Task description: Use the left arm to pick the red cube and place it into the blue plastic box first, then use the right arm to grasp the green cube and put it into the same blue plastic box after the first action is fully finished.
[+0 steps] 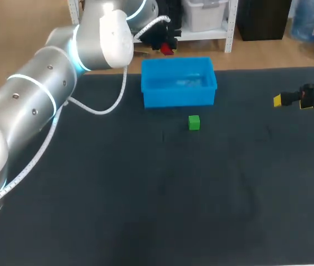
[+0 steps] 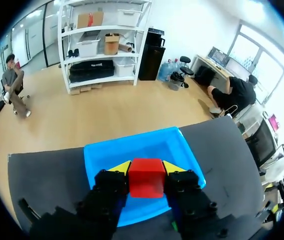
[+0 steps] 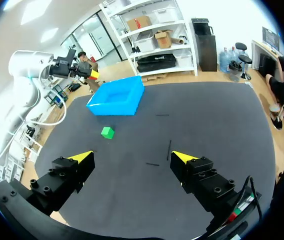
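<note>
My left gripper (image 2: pixel 147 169) is pinching the red cube (image 2: pixel 147 181) from 2 sides. It holds the cube up in the air by the far left corner of the blue box (image 1: pixel 179 97), not inside it. The box sits near the far edge of the dark counter (image 1: pixel 145 194). The green cube (image 1: pixel 194 122) rests on the counter just in front of the box, not touching it. My right gripper (image 3: pixel 131 157) hangs over the right side of the counter, its 2 fingers spread wide around nothing. The counter is flat, with a few thin short marks.
</note>
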Robot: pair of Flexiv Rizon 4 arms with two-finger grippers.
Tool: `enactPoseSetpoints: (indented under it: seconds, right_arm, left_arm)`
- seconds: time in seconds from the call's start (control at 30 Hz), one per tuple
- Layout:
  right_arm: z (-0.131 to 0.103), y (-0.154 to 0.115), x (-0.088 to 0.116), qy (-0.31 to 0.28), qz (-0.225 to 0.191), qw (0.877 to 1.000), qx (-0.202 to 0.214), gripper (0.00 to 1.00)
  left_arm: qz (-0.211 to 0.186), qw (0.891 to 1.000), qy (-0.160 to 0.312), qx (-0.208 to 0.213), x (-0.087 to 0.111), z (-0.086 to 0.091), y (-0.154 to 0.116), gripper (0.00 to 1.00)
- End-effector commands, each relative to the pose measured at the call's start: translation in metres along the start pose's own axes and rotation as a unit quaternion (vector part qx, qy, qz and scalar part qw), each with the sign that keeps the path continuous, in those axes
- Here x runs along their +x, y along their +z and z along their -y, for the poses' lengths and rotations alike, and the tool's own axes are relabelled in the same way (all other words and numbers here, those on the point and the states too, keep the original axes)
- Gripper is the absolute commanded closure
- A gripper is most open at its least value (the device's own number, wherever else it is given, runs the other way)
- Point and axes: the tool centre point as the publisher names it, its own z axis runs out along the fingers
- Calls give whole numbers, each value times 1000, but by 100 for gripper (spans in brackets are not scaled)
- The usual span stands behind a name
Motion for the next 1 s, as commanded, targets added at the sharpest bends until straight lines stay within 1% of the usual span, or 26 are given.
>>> enactPoseSetpoints:
  seconds: [0.03, 0.3, 0.6, 0.83, 0.87, 0.9, 0.93, 0.97, 1.0]
  right_arm:
    - [0, -1, 0, 0, 0, 1000, 1, 0]
    - [0, -1, 0, 0, 0, 1000, 1, 0]
    - [0, -1, 0, 0, 0, 1000, 1, 0]
    - [0, -1, 0, 0, 0, 1000, 1, 0]
    - [0, -1, 0, 0, 0, 1000, 1, 0]
    - [0, -1, 0, 0, 0, 1000, 1, 0]
    - [0, -1, 0, 0, 0, 1000, 1, 0]
    - [0, -1, 0, 0, 0, 1000, 1, 0]
    - [0, -1, 0, 0, 0, 1000, 1, 0]
  left_arm:
    - [-71, 997, -4, 2, -22, -1, 27, 100]
    - [-90, 996, -15, 1, -10, -8, 44, 100]
    - [-106, 994, -31, 5, 7, -11, 58, 100]
    - [-111, 993, -32, 4, 9, -13, 61, 100]
    - [-110, 993, -32, 3, 9, -13, 61, 89]
    - [-109, 993, -32, 2, 9, -13, 60, 56]
    - [-109, 994, -33, 2, 9, -13, 60, 33]
    - [-108, 994, -33, 1, 9, -14, 60, 1]
    - [-108, 994, -33, 0, 8, -14, 60, 0]
